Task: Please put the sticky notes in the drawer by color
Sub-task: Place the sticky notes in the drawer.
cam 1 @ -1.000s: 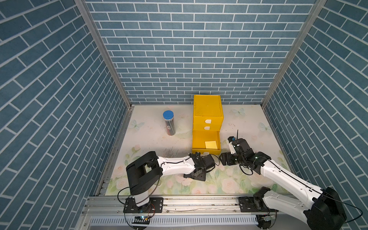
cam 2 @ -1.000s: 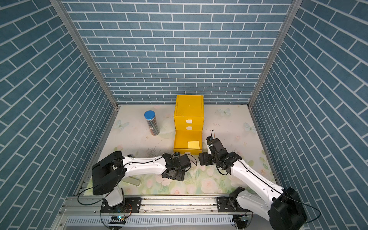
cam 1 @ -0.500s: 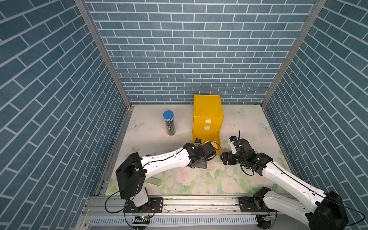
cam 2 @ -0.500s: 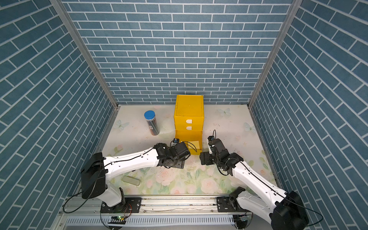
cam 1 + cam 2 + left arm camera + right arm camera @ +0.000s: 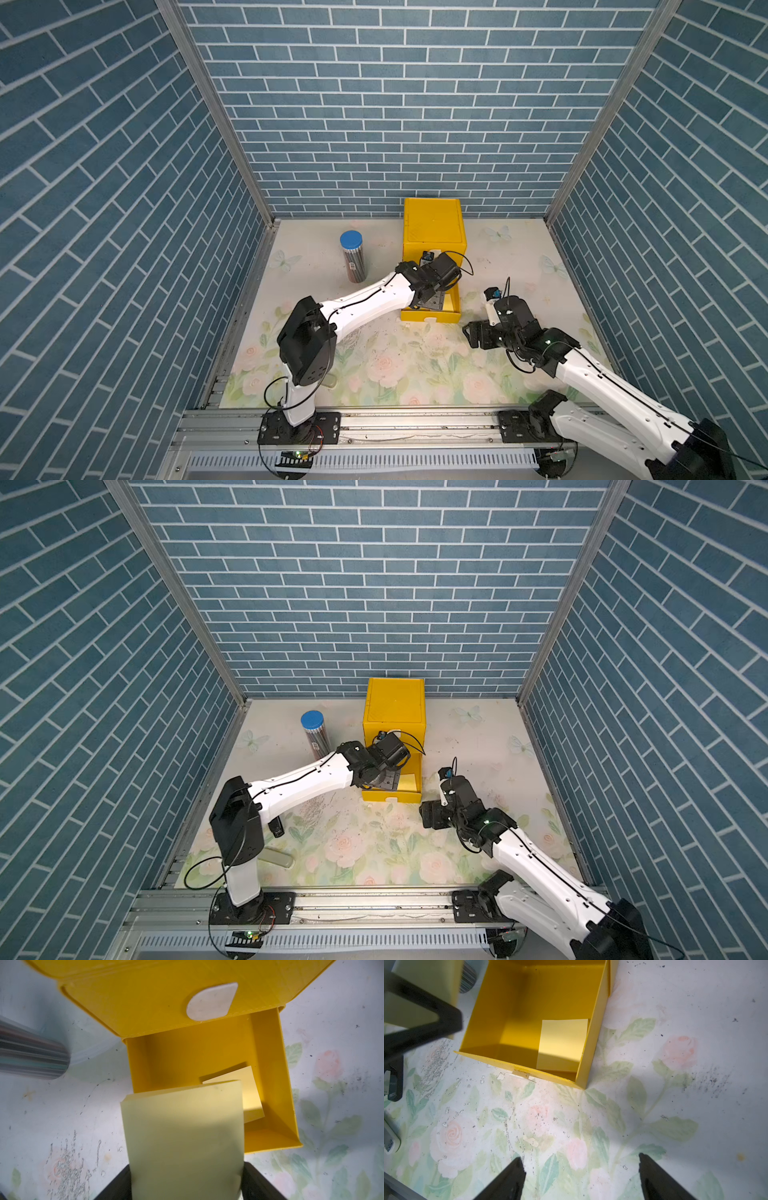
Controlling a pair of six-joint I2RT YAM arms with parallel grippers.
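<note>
Sticky note (image 5: pixel 185 1132), pale greenish-yellow paper square pinched in left gripper (image 5: pixel 187 1180), hangs above open bottom tray (image 5: pixel 268 1076) of bright yellow plastic drawer (image 5: pixel 145 1001); right gripper (image 5: pixel 581 1178) gapes empty.

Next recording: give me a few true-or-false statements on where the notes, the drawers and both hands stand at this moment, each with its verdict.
1. The left hand grips a pale sticky note over the pulled-out bottom drawer of the yellow plastic cabinet. True.
2. That bottom drawer is empty. False: a yellow sticky note lies flat inside it.
3. The right hand is clamped on a note. False: it is open and empty above the floral mat.
4. The clear cylinder with a blue lid stands upright beside the cabinet. True.
</note>
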